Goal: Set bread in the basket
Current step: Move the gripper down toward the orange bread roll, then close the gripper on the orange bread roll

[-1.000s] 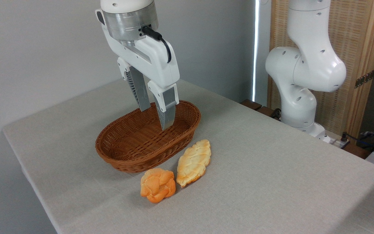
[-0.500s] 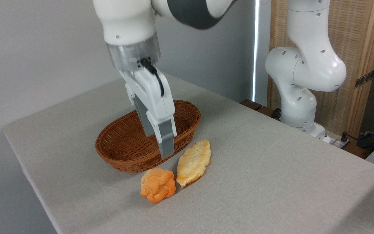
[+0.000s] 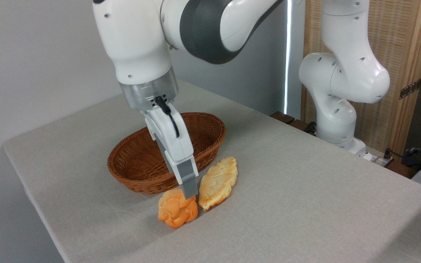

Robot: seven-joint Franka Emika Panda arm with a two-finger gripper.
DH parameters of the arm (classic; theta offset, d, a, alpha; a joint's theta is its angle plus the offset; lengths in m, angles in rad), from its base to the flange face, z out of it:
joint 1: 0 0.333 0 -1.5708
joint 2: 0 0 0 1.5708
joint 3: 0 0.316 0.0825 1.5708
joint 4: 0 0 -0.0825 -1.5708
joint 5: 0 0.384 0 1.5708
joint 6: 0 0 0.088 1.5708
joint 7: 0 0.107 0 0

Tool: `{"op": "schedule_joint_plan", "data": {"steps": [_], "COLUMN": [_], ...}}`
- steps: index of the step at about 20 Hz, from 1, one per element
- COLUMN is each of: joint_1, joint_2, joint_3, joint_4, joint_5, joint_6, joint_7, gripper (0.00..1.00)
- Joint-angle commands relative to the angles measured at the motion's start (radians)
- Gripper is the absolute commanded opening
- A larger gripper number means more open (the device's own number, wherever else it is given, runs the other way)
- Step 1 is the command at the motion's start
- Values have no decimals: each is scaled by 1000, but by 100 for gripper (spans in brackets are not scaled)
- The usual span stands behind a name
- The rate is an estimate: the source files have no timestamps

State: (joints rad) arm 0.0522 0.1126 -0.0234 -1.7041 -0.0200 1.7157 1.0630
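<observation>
Orange bread [image 3: 175, 213] lies under the tool [image 3: 189, 194], beside the basket [image 3: 143, 175].

bun [image 3: 175, 213] orange-golden, knotted; braided loaf [image 3: 218, 182] paler yellow; wicker basket [image 3: 137, 175] brown weave; tablecloth [image 3: 305, 204] grey; gripper [image 3: 189, 193] white, grey fingers.

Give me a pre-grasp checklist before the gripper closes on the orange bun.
1. Gripper down at the bun: not yet, the tip is still well above it.
2. Fingers astride the bun: not yet, they are still above it.
3. Jaws open: ok.
4. Clear of the pale loaf: cannot tell, it lies very close to the bun.
5. Basket empty and free to receive: ok.
6. Bun flat on the table: ok.
</observation>
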Motion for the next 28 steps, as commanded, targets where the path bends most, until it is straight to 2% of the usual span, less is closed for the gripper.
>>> {"op": "schedule_joint_plan", "data": {"steps": [1, 7, 8, 12, 15, 25, 26, 28], "joint_1": [-52, -60, -74, -78, -78, -80, -80, -80], "joint_2": [50, 101, 108, 108, 108, 107, 107, 107], "joint_3": [-3, -4, -4, -3, -1, -3, -3, -3], "joint_4": [-8, -8, -8, -8, -8, -38, -40, -38], "joint_5": [45, 48, 49, 68, 89, 109, 110, 111], "joint_6": [19, 91, 102, 102, 107, 107, 107, 107], "joint_7": [14, 15, 17, 21, 67, 91, 91, 97], "gripper": [100, 100, 100, 100, 100, 100, 96, 72]}}
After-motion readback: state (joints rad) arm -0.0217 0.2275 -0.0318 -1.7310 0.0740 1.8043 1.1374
